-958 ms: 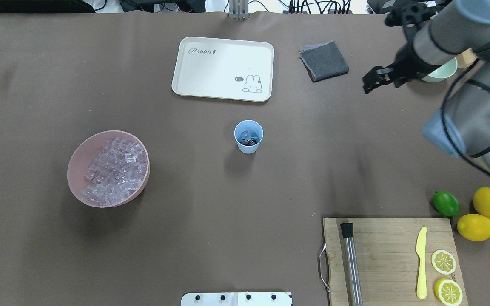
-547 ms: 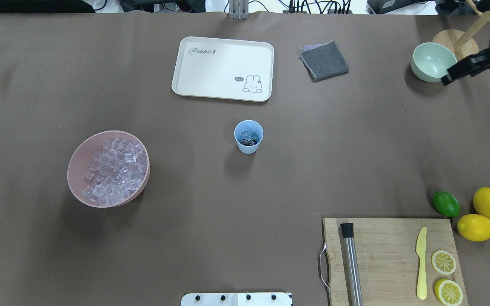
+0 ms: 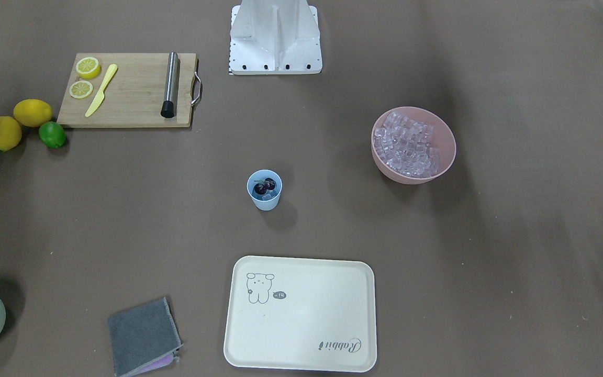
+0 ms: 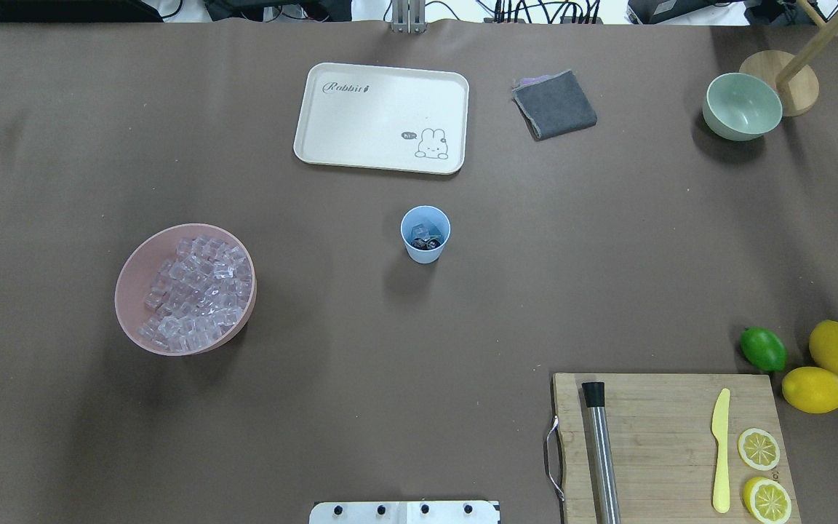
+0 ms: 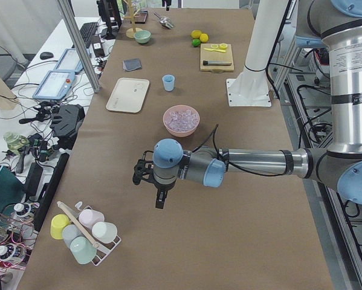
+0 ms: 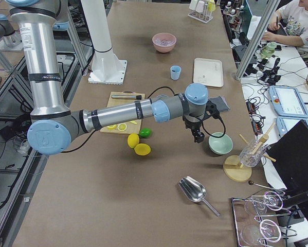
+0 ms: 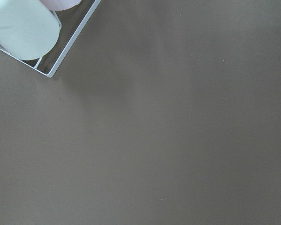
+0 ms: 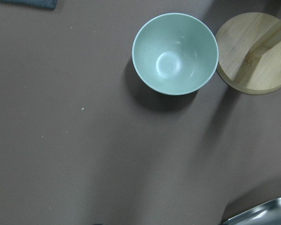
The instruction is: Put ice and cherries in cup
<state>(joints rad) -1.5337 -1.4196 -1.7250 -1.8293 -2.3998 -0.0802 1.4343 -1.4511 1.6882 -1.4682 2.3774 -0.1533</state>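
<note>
The light blue cup (image 4: 425,234) stands at the table's middle, also in the front view (image 3: 264,190). The dark cherries (image 3: 266,184) lie inside it on a few ice cubes (image 3: 264,197). Many more ice cubes (image 4: 197,291) fill the pink bowl (image 4: 128,291) on the left. Neither gripper shows in the overhead, front or wrist views. The left gripper (image 5: 159,199) hangs over bare table near a cup rack, far from the cup. The right gripper (image 6: 198,136) hangs beside the pale green bowl. Both are open.
The pale green bowl (image 4: 742,106) and a wooden stand (image 4: 779,80) sit at the far right. A cream tray (image 4: 381,118) and grey cloth (image 4: 554,104) lie behind the cup. A cutting board (image 4: 670,437), lemons, a lime and a metal scoop (image 6: 195,191) are on the right.
The right arm has drawn back to the right, out of the overhead view, uncovering the pale green bowl. The cup and its contents have not moved.
</note>
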